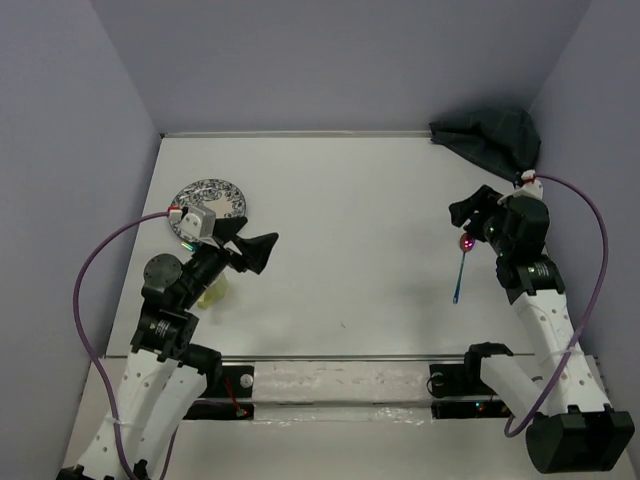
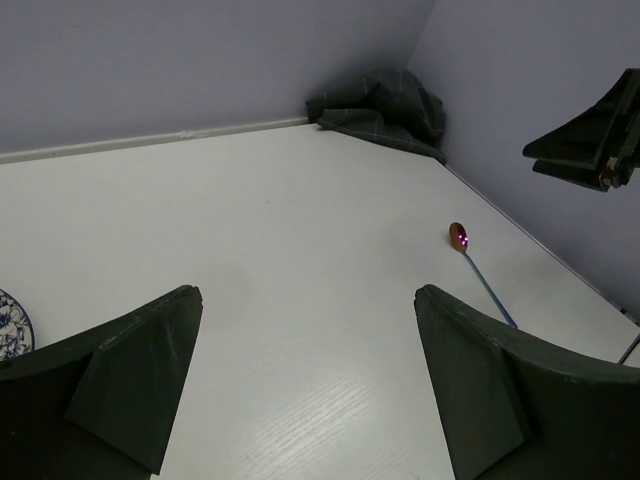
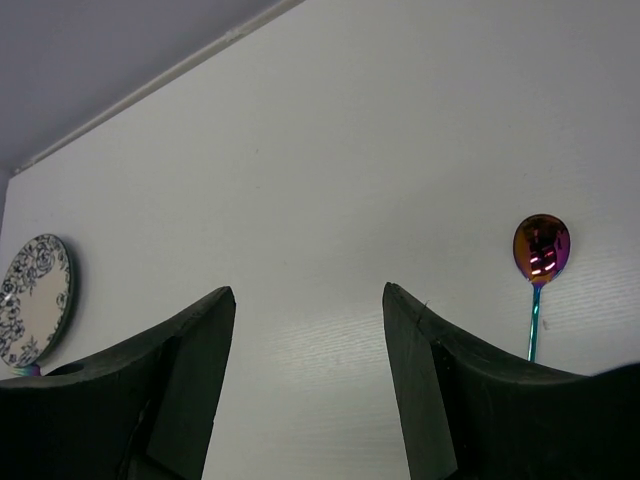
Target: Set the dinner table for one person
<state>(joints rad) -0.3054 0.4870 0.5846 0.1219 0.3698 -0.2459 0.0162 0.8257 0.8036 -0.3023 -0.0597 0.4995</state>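
Observation:
The white dinner table (image 1: 350, 220) fills the view. A blue-and-white patterned plate (image 1: 210, 203) lies at the left; it also shows in the left wrist view (image 2: 8, 325) and the right wrist view (image 3: 35, 300). An iridescent spoon (image 1: 460, 268) with a blue handle lies at the right, and shows in both wrist views (image 2: 480, 275) (image 3: 540, 248). My left gripper (image 1: 258, 236) (image 2: 305, 292) is open and empty, just right of the plate. My right gripper (image 1: 458, 222) (image 3: 308, 290) is open and empty, over the table beside the spoon's bowl.
A crumpled dark grid-lined cloth (image 1: 490, 135) (image 2: 380, 108) lies in the far right corner. A small pale yellow object (image 1: 212, 292) sits partly hidden under my left arm. Grey walls close the table on three sides.

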